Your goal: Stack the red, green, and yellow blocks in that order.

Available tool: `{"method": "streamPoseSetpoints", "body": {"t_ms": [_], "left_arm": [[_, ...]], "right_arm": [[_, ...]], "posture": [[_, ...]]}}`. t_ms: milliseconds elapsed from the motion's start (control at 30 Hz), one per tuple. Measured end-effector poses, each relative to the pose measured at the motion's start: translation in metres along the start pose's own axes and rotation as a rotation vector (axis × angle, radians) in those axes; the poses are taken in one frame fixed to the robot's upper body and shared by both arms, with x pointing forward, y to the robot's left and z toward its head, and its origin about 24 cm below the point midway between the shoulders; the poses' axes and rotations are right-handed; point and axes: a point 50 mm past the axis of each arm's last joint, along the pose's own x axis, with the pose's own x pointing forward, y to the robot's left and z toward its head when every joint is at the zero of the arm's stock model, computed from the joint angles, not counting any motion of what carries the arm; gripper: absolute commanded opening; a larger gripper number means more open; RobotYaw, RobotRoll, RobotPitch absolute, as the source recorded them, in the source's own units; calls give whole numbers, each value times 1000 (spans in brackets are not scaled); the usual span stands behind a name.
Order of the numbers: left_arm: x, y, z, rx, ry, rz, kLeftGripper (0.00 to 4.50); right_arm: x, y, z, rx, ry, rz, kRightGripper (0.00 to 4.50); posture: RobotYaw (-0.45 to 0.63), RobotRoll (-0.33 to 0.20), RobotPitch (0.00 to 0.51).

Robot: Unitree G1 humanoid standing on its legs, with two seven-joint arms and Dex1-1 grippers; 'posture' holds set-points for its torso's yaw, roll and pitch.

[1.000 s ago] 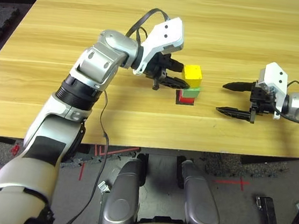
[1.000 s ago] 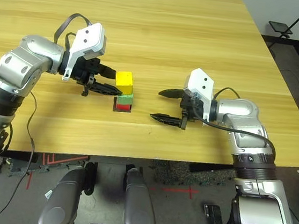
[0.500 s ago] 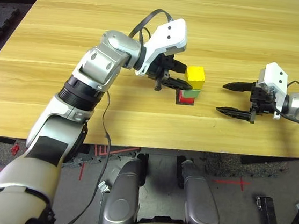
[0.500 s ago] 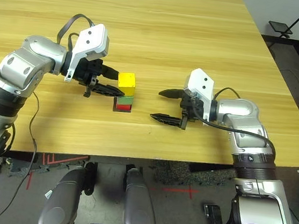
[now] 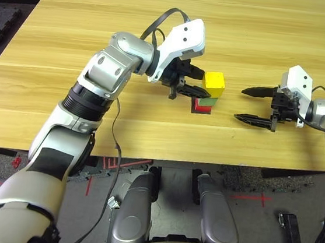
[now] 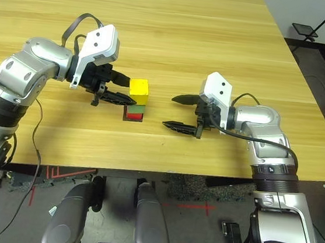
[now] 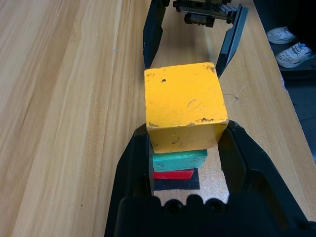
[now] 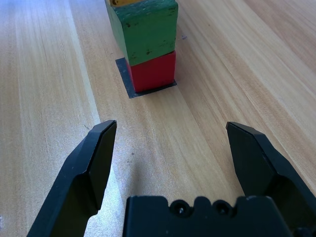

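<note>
Since a second ago we see the left gripper point(image 5: 197, 83) and the small matte yellow cube point(image 5: 214, 84) it grasps shifted slightly to the right, so the cube now sits squarer over the stack, while the right gripper point(image 5: 253, 104) has stayed beside it with its fingers spread wide and empty. We count three cubes on the wooden table point(image 5: 161, 33): the yellow one held just above the matte green cube point(image 8: 143, 28), which rests on the matte red cube point(image 8: 153, 71), which sits on one flat black square patch point(image 8: 124, 79).
</note>
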Motion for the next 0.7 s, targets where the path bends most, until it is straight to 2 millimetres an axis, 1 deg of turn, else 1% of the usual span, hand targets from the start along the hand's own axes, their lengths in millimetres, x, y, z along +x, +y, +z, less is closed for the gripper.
{"method": "streamPoseSetpoints", "body": {"t_ms": [700], "left_arm": [[4,1,-7,-18,-3,-5,2006]], "right_arm": [[0,1,-1,3,1,1,4500]], "posture": [[208,121,255]]}}
